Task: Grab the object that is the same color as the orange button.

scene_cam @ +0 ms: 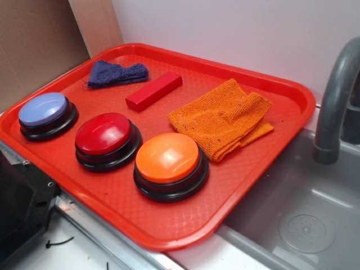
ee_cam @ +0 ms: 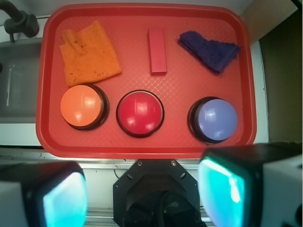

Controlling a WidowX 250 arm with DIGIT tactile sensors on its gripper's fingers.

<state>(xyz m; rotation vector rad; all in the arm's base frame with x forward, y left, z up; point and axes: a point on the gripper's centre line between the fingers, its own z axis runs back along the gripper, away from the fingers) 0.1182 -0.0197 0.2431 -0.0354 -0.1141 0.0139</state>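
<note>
Tray (scene_cam: 270, 163): a big red plastic tray on the worktop, beside a grey sink (scene_cam: 304, 225) with a grey faucet (scene_cam: 334, 107); everything that matters lies on it.

Orange cloth (scene_cam: 222, 118): the thing to grab, a folded coarse-knit cloth at the tray's sink end, lying flat just beyond the orange button, near it but apart. In the wrist view it sits at the upper left.

Orange button (scene_cam: 169, 157): glossy dome on a black base, last in a row of three.

Other buttons: a red button (scene_cam: 104, 134) in the middle, a pale blue button (scene_cam: 44, 109) at the far end.

Red block (scene_cam: 153, 90): a long block between the two cloths, close to the orange cloth's edge.

Blue cloth (scene_cam: 117, 73): small, dark, in the far corner.

Gripper (ee_cam: 142, 189): high above the tray's near edge, fingers (ee_cam: 61, 198) spread wide with nothing between them, not yet over any object.

Risks: as I judge it, a descent too near the buttons could press the orange dome. The flat, loose weave may let the fingers pinch only one layer, so the cloth unfolds or slips. Drifting toward the block could nudge it.
</note>
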